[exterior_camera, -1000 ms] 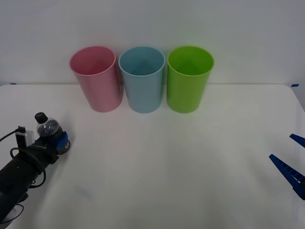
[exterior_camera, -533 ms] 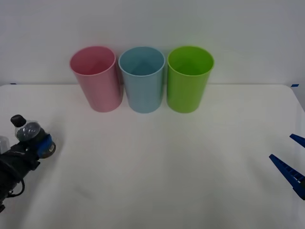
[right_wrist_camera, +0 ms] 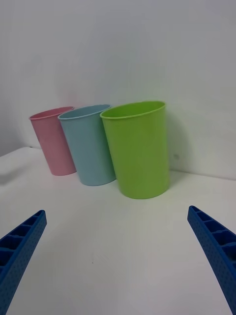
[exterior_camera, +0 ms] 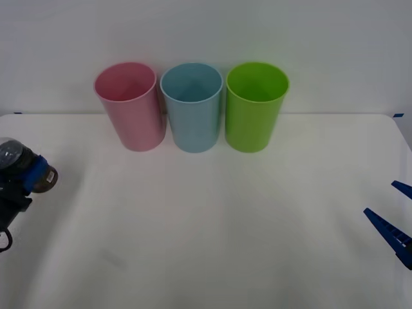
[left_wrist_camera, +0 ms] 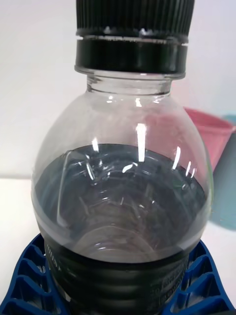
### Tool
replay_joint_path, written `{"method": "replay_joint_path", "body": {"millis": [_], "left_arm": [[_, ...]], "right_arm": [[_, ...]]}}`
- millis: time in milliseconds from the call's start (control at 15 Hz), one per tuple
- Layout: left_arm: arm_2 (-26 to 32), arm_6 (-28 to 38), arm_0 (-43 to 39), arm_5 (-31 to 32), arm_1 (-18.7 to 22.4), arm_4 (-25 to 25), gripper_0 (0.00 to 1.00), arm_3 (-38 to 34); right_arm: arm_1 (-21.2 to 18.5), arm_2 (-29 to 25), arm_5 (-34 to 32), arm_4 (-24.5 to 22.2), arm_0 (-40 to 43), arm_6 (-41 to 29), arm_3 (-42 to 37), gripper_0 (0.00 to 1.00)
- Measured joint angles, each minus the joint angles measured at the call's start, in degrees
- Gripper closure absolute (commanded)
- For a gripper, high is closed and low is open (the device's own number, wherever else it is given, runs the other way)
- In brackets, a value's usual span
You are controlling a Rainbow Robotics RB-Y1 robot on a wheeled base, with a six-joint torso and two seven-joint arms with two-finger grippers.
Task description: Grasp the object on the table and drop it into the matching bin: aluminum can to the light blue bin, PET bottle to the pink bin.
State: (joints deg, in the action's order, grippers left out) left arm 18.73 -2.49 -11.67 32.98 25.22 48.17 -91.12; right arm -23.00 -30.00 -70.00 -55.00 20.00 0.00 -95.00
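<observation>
My left gripper (exterior_camera: 32, 170) is shut on the PET bottle (exterior_camera: 11, 156) at the far left edge of the table (exterior_camera: 212, 225), left of and nearer than the pink bin (exterior_camera: 132, 109). The left wrist view shows the bottle (left_wrist_camera: 123, 187) close up, with its black cap (left_wrist_camera: 132, 15), clear shoulder and dark label, and blue fingers (left_wrist_camera: 29, 280) on both sides of its body. The light blue bin (exterior_camera: 192, 112) stands right of the pink one. At the right edge my right gripper (exterior_camera: 394, 209) is open with nothing in it.
A green bin (exterior_camera: 254, 112) stands right of the light blue one, and all three form a row at the table's back. In the right wrist view the green bin (right_wrist_camera: 140, 152) is nearest, then the light blue bin (right_wrist_camera: 91, 147) and the pink bin (right_wrist_camera: 51, 142).
My left gripper has carried the bottle leftward and a little farther back, towards the view's left edge. The right arm and the bins have not moved.
</observation>
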Motion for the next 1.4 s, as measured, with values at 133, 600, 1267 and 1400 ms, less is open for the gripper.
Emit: {"method": "replay_joint_path", "body": {"millis": [133,600,1267,1400], "left_arm": [[-0.07,4.89,1.26,-0.10,0.50,0.00,1.00,-2.73],[-4.60,20.25,11.08,-4.59,6.99,0.80,1.00,-5.28],[-16.56,22.01,34.51,-10.01,8.73,6.76,1.00,10.97],[-18.62,21.50,39.30,-10.34,8.62,7.35,1.00,15.65]], "right_arm": [[0.00,0.00,0.00,0.00,0.00,0.00,0.00,0.00],[0.00,0.00,0.00,0.00,0.00,0.00,0.00,0.00],[0.00,0.00,0.00,0.00,0.00,0.00,0.00,0.00],[0.00,0.00,0.00,0.00,0.00,0.00,0.00,0.00]]}}
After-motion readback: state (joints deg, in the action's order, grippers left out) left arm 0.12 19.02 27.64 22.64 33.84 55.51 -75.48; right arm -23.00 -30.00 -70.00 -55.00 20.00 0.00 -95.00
